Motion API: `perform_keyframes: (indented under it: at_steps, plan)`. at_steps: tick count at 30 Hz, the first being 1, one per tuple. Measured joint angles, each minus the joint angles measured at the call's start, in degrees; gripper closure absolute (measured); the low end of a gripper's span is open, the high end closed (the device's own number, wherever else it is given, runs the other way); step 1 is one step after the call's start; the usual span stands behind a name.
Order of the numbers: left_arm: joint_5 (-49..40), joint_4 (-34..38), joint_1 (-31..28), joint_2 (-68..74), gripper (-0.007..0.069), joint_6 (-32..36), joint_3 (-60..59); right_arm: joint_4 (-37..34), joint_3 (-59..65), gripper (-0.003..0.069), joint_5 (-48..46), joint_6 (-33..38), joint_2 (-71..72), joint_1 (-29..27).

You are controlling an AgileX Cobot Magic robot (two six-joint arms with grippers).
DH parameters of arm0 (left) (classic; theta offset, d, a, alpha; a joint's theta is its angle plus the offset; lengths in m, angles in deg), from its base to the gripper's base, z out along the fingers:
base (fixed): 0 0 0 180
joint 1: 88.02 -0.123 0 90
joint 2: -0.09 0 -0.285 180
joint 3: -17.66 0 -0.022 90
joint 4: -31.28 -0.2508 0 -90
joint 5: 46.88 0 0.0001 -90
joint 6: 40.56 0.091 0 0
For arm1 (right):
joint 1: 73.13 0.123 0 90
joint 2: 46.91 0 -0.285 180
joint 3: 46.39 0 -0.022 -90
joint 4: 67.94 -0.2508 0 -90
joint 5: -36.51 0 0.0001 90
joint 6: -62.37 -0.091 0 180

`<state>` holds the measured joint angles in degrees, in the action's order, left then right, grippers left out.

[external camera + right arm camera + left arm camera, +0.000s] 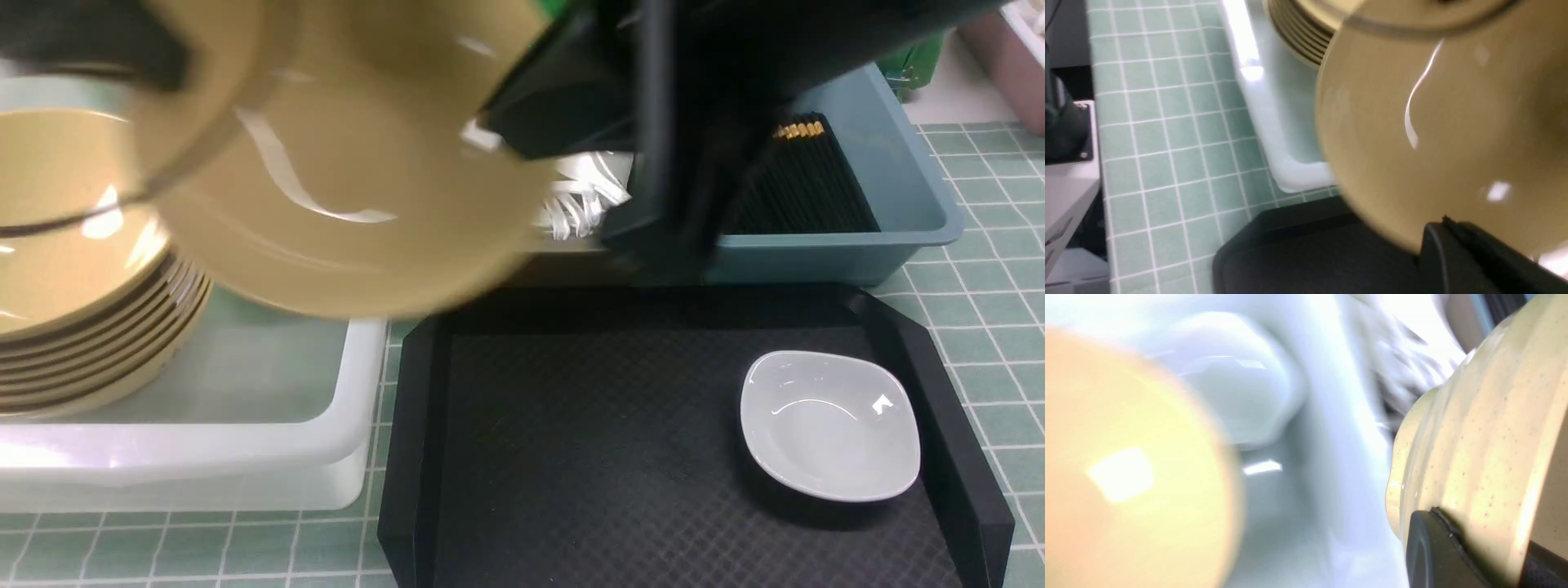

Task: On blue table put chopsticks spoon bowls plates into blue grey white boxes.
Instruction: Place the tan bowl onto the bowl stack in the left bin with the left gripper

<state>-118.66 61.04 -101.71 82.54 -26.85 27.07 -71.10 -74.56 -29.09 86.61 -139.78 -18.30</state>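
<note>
A: The black tray (571, 425) lies mid-table. Just left of it, the white box (245, 457) holds a stack of tan plates (82, 327).
B: And the loose tan plate (351, 204)?
A: It's in the air, tilted, above where box and tray meet. The right gripper (1437, 241) is clamped on its rim.
B: The left gripper (1425, 539)?
A: It's closed on the same plate (1478, 437), at the ribbed underside. A small white dish (829, 425) rests on the tray's right side.

tan plate (343, 188), black tray (612, 425), white dish (829, 425)
</note>
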Motion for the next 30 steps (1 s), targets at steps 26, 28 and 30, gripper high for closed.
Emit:
perform_keyframes:
  at_steps: [26, 28, 30]
  plan:
    - [15.89, -3.97, -25.37, 10.78, 0.0417, -1.23, -14.98, 0.07, -4.26, 0.0622, 2.49, 7.56, -10.8, 6.46]
    - [15.89, -3.76, -25.31, 10.91, 0.0355, -1.1, -14.93, 0.07, -4.26, 0.0622, 2.49, 7.62, -10.8, 6.46]
    - [15.89, -3.55, -25.31, 10.91, 0.0236, -1.1, -14.79, 0.07, -4.26, 0.0622, 2.49, 7.66, -10.8, 6.46]
